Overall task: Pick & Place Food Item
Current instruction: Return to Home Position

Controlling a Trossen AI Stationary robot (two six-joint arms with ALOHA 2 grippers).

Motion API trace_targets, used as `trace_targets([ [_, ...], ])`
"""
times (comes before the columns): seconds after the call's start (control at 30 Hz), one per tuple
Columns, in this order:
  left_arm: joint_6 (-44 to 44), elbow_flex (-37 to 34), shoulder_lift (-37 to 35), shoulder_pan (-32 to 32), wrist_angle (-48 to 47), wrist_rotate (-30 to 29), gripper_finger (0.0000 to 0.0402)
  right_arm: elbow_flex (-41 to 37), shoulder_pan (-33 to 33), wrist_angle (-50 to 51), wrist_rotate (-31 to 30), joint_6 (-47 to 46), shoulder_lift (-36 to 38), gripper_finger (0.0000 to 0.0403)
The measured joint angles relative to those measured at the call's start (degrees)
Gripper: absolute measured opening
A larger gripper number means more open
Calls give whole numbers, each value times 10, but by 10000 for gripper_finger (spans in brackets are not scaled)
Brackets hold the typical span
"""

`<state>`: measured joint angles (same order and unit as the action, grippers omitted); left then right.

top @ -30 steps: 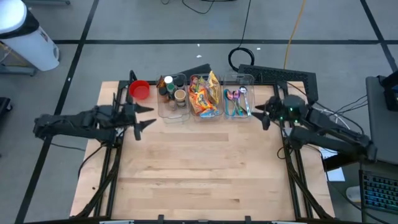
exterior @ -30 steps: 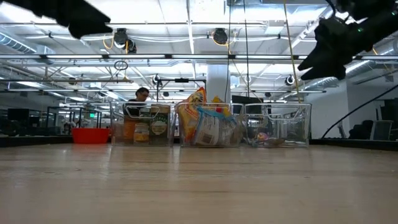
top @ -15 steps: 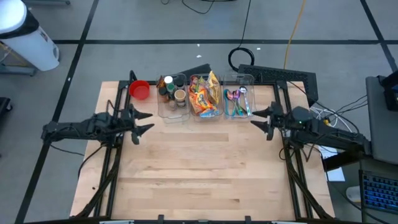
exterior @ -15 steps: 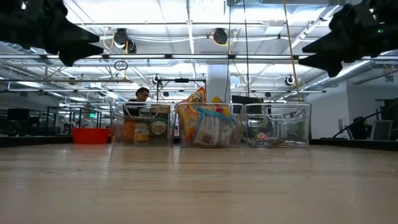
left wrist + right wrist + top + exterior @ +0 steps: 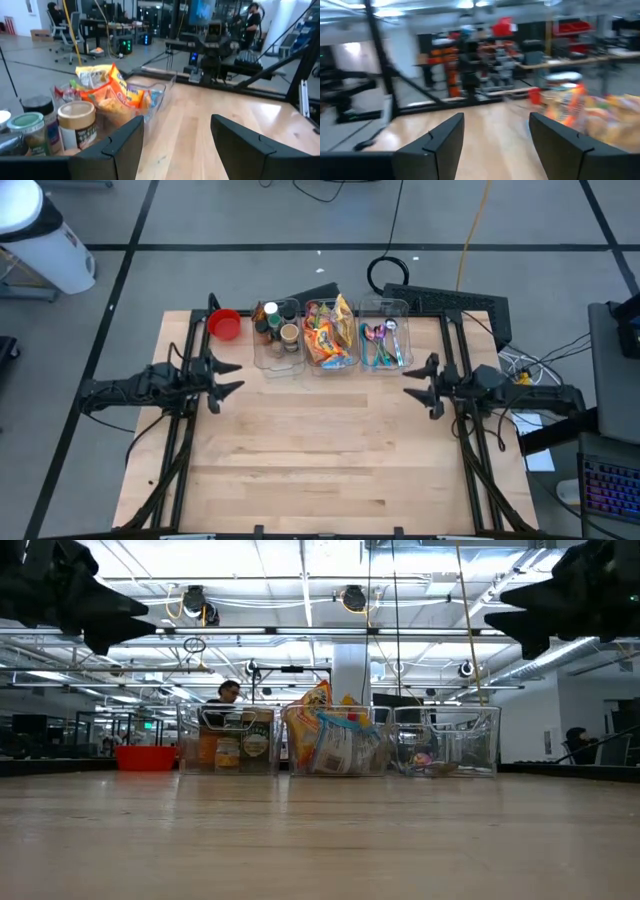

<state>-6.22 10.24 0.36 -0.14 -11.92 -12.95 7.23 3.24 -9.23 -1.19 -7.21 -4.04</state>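
High view: three clear bins stand in a row at the far edge of the table [image 5: 320, 450].

- The left bin [image 5: 280, 363] holds bottles [image 5: 288, 332]. They stand upright, caps up.
- The middle bin [image 5: 330, 367] holds orange noodle packs [image 5: 328, 338]. They stand on edge, and the low view shows them leaning, with their tops above the rim.
- The right bin [image 5: 383, 308] holds spoons [image 5: 378, 345]. They lie flat, with their long axes running near to far along the bin's length.
- A red bowl [image 5: 224, 325] sits just beside the left bin, on its outer side.

The left end effector [image 5: 232, 377] is at the table's left edge, pointing inward across the table. It is near the left bin and apart from it. The right end effector [image 5: 412, 385] is at the right edge, also pointing inward, near the right bin.

In the low view, both end effectors hang high above the table.

Each wrist view shows that arm's fingers [image 5: 122, 145] [image 5: 440, 140] spread, with nothing between them.
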Motion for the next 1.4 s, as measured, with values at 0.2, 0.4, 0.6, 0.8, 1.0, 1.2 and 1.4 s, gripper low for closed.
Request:
trace_targets([
  [0.2,-2,0,0,0,2,0,239,-22,-56,-29,13,15,-1,218],
  [0.4,-1,0,0,0,1,19,239,-30,-93,-18,13,34,-1,216],
  [0.6,0,0,0,0,-1,20,239,-31,-93,24,11,53,0,218],
  [0.8,-10,0,0,0,1,20,239,-31,-93,30,11,54,0,220],
  [1.0,-10,0,0,0,1,20,239,-31,-93,72,13,137,6,216],
  [1.2,-10,0,0,0,1,20,239,-32,-93,66,13,73,-5,219],
  [1.4,-10,0,0,0,2,20,239,-32,-93,65,13,64,-5,215],
])
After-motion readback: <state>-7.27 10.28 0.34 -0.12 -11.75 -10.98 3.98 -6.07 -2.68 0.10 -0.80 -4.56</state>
